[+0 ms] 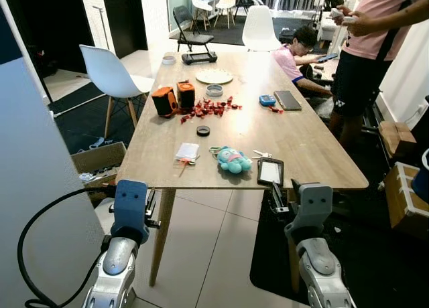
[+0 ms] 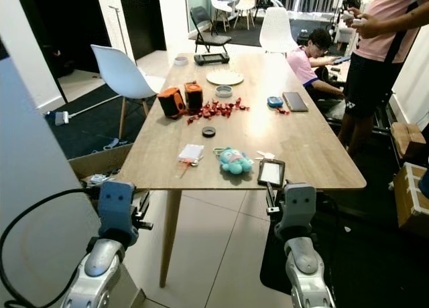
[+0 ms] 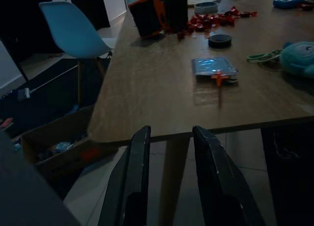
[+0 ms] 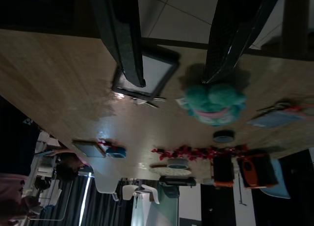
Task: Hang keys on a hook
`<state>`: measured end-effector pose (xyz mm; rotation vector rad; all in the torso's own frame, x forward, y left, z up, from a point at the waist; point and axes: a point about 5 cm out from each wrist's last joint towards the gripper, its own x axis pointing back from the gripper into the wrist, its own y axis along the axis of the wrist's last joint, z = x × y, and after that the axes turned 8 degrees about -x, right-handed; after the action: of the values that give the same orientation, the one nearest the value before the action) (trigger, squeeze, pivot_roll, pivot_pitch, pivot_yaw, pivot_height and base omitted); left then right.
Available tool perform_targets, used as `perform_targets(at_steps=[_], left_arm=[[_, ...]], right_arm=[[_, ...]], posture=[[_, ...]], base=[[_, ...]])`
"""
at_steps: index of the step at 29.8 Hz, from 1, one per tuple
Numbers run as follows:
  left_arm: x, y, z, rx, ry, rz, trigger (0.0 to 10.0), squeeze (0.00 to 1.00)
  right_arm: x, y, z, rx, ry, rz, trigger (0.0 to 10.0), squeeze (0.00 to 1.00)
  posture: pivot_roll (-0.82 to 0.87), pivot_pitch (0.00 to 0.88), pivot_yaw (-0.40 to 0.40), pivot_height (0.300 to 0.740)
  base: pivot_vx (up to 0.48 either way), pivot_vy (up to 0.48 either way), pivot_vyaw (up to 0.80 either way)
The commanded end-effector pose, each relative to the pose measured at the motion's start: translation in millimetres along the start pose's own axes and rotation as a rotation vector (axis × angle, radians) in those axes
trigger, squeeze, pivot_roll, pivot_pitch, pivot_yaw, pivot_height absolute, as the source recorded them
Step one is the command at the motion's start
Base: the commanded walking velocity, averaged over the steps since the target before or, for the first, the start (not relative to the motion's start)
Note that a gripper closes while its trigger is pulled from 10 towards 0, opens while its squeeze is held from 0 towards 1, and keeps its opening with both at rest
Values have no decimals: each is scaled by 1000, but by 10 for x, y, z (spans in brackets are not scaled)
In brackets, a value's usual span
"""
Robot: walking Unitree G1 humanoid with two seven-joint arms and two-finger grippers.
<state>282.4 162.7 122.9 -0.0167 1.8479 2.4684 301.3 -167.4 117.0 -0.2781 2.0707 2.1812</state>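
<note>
Here — smooth wooden table (image 1: pixel 295 147) | fuzzy teal plush keyring (image 1: pixel 233 160) | both tools parted

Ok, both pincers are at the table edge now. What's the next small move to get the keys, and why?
Probably ease the right pincer forward over the table toward the keys. They lie between the teal plush toy and the black-framed tablet, just ahead of that pincer, whose fingers are open. The left pincer sits farther away.
</note>
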Motion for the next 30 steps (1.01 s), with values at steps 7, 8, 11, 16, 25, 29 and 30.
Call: perform_targets(at_steps=[7, 8, 11, 16, 25, 29, 30], left_arm=[[-81, 360, -32, 7, -104, -105, 10000, 0], [-87, 388, -60, 17, -133, -108, 10000, 0], [-91, 408, -109, 65, -179, -98, 10000, 0], [29, 499, -290, 139, -363, -168, 10000, 0], [59, 581, -409, -123, -426, -238, 10000, 0], [1, 566, -424, -76, -392, -215, 10000, 0], [-46, 522, -398, -25, -349, -182, 10000, 0]], right_arm=[[-112, 195, 237, -8, 133, -46, 10000, 0], [-123, 195, 261, -7, 148, -38, 10000, 0], [-148, 169, 296, -12, 162, -2, 10000, 0], [-218, 164, 341, -13, 216, 16, 10000, 0], [-195, 139, 169, 42, 262, 40, 10000, 0], [-185, 122, 18, 51, 211, 43, 10000, 0], [-174, 118, -77, 58, 174, 46, 10000, 0]], posture=[[120, 73, -2, 740], [121, 74, -3, 740], [120, 75, -2, 740], [116, 76, -5, 740], [124, 80, -18, 740], [112, 78, -9, 740], [94, 75, 4, 740]], base=[[0, 0, 0], [0, 0, 0], [0, 0, 0], [0, 0, 0], [0, 0, 0], [0, 0, 0], [0, 0, 0]])
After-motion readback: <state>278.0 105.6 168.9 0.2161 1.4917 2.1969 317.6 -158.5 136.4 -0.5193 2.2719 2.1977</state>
